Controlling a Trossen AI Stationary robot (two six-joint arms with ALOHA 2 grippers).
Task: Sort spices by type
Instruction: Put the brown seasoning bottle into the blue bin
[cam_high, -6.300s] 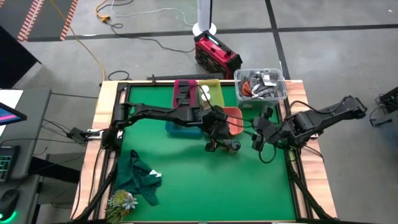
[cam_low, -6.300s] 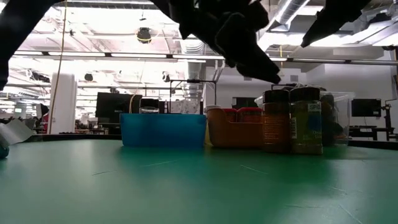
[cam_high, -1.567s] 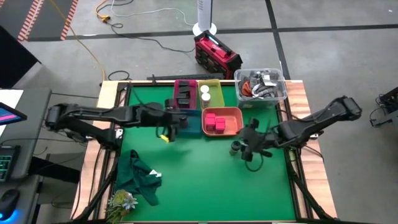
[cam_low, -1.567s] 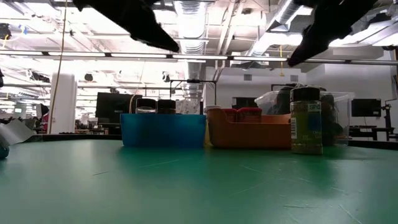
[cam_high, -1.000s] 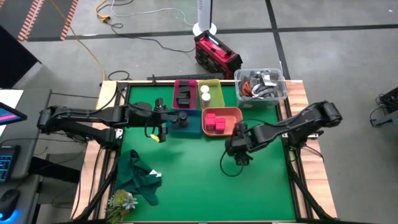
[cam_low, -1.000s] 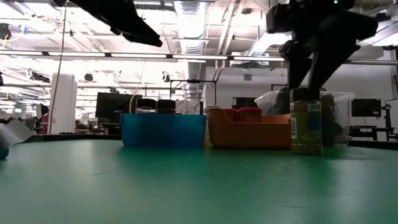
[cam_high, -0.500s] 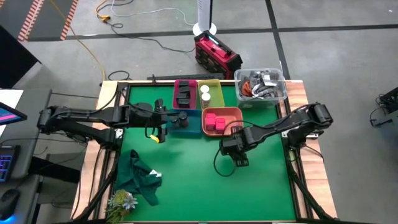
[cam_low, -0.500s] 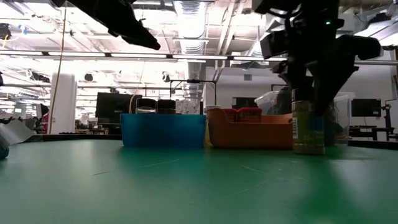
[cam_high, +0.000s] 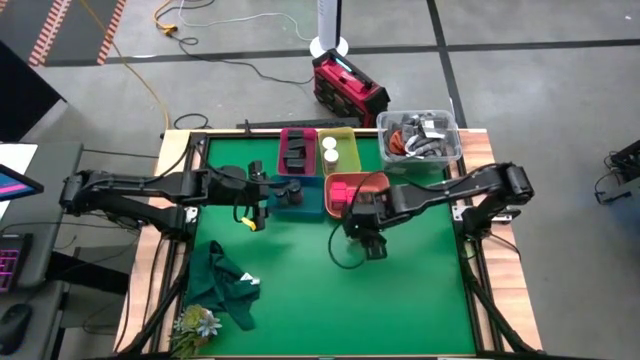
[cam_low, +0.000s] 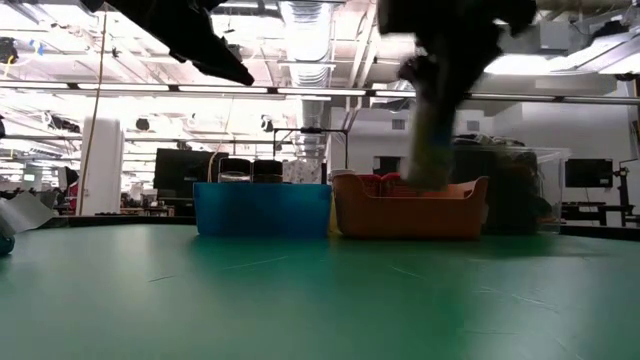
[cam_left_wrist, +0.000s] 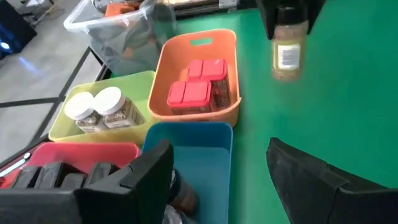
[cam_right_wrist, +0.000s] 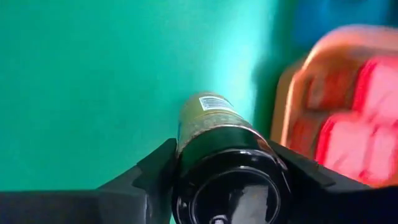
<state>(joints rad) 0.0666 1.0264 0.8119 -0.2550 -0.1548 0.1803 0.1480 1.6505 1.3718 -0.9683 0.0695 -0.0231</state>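
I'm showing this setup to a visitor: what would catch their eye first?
The right hand holds a dark-lidded spice jar off the green table, just in front of the orange tray of red-lidded spice jars. At the table's back, four bright trays stand together; the left hand hovers over the blue tray.

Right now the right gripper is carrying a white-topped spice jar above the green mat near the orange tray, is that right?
Not quite. The jar in the right gripper has a dark lid, not a white top; the right wrist view shows the black cap between the fingers. The white-topped jars sit in the yellow-green tray. The rest holds: it is carried above the mat near the orange tray.
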